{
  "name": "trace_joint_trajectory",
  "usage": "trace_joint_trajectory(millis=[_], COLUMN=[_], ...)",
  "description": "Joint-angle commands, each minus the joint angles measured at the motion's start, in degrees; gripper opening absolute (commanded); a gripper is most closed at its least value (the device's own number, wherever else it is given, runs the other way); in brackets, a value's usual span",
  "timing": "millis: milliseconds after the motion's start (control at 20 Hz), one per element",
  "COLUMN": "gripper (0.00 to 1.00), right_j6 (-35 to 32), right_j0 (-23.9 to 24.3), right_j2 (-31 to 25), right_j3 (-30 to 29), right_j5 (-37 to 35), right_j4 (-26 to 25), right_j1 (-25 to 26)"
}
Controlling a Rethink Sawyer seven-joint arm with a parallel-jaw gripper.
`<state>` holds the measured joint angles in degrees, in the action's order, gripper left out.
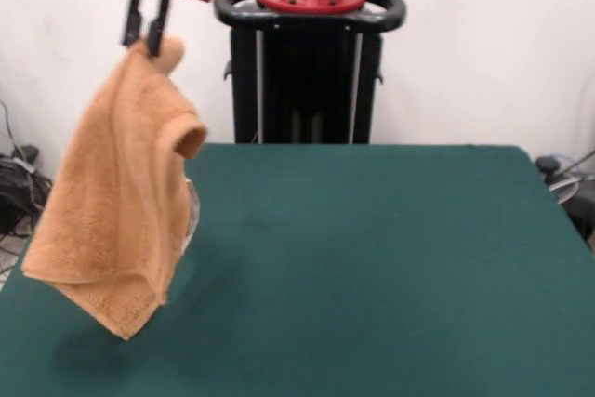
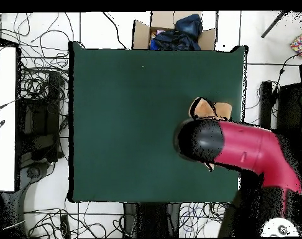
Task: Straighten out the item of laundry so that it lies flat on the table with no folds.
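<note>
- The gripper [image 1: 149, 39], at the upper left of the front view, has its two black fingers [image 1: 133, 20] pinched tight on the top bunch of the peach towel [image 1: 116, 220].
- The towel hangs down from the jaws in the air. It is all folded and floppy, with a rolled fold sticking out on its right side.
- Its lowest corner points down over the left part of the table [image 1: 372, 258]. A dark shadow lies under it on the green top.
- From overhead, the red and black arm [image 2: 240, 146] covers most of the towel. Only a small peach bit [image 2: 209, 110] peeks out above it, at the right side of the table [image 2: 128, 112].
- The table top is dark green and flat.
- Behind the table in the front view stands the black pedestal [image 1: 307, 72] by a white wall.
- Overhead, lots of black cables [image 2: 41, 93] lie on the white floor at the left, and a cardboard box [image 2: 173, 32] of dark clothes sits at the top edge.
</note>
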<state>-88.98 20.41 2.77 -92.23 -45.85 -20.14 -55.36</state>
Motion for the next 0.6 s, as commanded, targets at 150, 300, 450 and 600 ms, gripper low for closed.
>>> trace_joint_trajectory(millis=[150,300,450,600], gripper=[0.0,0.0,0.0,0.0], right_j6=[-11.32,-12.28,-12.23,-11.39], right_j0=[-5.59,-6.75,-6.33,-5.55], right_j2=[-3.67,-3.63,-5.17,-7.78], right_j3=[-14.6,-16.59,-19.27,-21.44], right_j5=[14.54,15.69,18.24,21.34], right_j4=[0.72,2.67,5.68,8.31], right_j1=[5.8,8.45,11.53,13.75])
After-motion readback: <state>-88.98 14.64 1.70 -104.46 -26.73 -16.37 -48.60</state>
